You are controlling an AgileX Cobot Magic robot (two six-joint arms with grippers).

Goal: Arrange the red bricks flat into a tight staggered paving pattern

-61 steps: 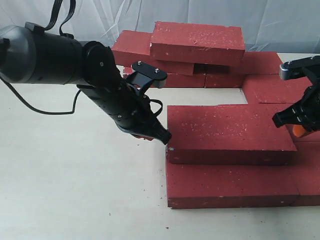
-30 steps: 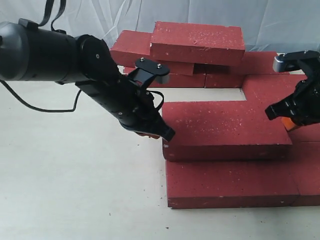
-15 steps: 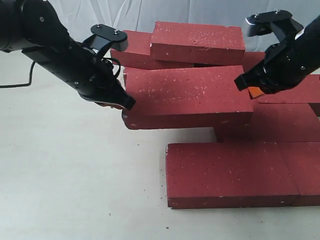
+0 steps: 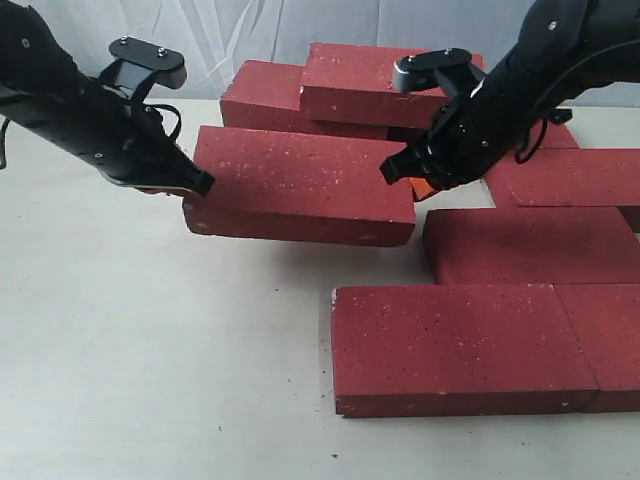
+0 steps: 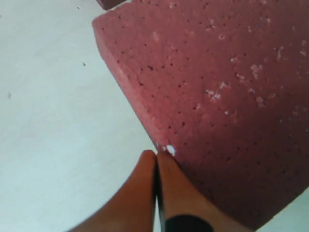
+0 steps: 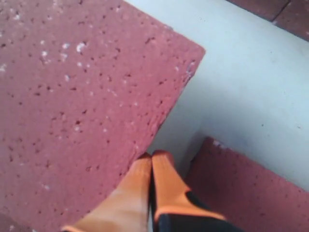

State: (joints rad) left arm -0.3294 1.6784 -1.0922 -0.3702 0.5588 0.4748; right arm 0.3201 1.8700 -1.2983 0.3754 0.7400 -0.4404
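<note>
One red brick (image 4: 300, 185) hangs tilted above the table, squeezed endways between my two grippers. My left gripper (image 4: 200, 183) is shut, its tips pressed against the brick's left end; the left wrist view shows the closed orange fingers (image 5: 157, 153) touching the edge of the brick (image 5: 217, 72). My right gripper (image 4: 400, 175) is shut too, pushing on the right end, with its tips (image 6: 152, 155) at the side of the brick (image 6: 72, 96). Nothing sits between either pair of fingers.
Two bricks (image 4: 450, 345) (image 4: 605, 340) lie end to end at the front right, with one brick (image 4: 530, 245) behind them and another (image 4: 570, 175) further back. Stacked bricks (image 4: 390, 85) (image 4: 260, 95) stand at the rear. A white cloth backs the table.
The brick pinched between both grippers has risen off the front row and travelled left and toward the back; both arms moved with it.
</note>
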